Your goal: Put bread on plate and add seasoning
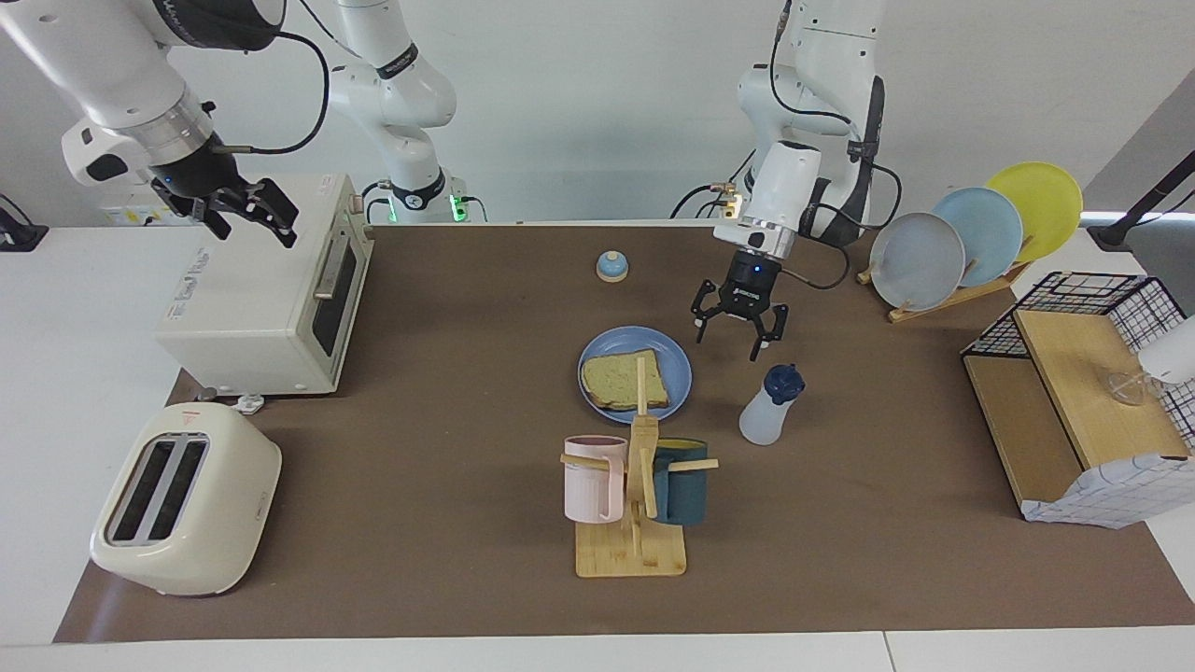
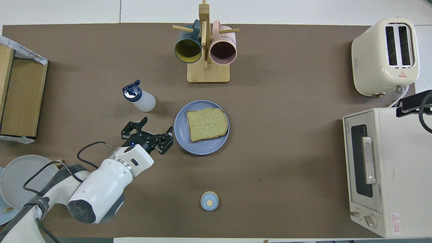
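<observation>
No lettering on the toaster oven (image 1: 252, 308) reads clearly.

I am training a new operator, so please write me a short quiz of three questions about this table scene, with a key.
1. True or false: the bread lies on the blue plate.
2. What does the left gripper hold? A) the seasoning bottle B) the bell C) nothing
3. Fill in: the right gripper waits in the air over the ____.

Key
1. True.
2. C: its jaws stand open in the air; the seasoning bottle stands alone, upright on the table beside the plate.
3. Toaster oven.
</observation>
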Tool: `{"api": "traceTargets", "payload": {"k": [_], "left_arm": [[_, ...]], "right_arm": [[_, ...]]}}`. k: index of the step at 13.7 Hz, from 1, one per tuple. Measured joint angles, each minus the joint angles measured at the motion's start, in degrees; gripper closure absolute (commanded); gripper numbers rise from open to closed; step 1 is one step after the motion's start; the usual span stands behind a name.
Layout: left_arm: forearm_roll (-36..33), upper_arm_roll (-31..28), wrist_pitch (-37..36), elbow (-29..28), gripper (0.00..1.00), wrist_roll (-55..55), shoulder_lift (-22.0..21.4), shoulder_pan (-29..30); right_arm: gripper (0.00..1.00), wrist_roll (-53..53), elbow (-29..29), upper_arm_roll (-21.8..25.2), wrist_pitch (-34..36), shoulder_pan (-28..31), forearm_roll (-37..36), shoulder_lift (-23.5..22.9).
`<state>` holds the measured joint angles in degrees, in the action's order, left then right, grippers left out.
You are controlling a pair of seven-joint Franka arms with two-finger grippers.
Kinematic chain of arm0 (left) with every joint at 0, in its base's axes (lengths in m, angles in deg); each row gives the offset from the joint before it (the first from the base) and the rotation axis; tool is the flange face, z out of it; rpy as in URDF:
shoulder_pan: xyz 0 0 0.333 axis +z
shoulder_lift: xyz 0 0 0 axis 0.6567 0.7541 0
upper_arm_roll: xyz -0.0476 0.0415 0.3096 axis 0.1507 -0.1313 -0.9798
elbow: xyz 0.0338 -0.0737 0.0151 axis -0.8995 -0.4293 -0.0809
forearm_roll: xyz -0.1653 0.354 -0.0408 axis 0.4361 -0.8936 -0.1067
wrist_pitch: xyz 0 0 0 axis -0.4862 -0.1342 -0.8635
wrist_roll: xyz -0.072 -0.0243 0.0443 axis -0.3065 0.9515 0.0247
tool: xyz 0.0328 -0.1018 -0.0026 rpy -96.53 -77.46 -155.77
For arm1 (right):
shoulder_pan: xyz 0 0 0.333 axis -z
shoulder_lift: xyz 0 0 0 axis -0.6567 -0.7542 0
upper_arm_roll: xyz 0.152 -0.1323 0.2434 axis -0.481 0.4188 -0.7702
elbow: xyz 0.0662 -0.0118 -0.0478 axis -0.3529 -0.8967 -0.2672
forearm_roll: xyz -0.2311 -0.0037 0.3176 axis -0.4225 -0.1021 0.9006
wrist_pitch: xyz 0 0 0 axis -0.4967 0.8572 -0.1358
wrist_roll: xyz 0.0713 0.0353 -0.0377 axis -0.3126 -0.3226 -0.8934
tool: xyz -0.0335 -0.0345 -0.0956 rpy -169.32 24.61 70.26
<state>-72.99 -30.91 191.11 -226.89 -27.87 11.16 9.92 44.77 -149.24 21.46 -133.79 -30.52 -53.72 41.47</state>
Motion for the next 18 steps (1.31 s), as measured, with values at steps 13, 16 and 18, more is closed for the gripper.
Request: {"api": "traceTargets", "payload": {"k": [13,16,18], "left_arm": [[0.0,0.3,-18.0,13.5,0.0,11.0,-3.6,-4.1],[0.0,0.3,-26.8,18.2,0.0,11.1,-4.5,-4.1],[0.0,0.3,-33.0,21.6,0.0,11.1,-4.7,-4.1]], "right_arm": [[0.0,0.0,0.0,0.0,0.0,0.0,0.0,0.0],[0.0,0.0,0.0,0.0,0.0,0.0,0.0,0.0],[0.0,0.0,0.0,0.0,0.0,0.0,0.0,0.0]]}}
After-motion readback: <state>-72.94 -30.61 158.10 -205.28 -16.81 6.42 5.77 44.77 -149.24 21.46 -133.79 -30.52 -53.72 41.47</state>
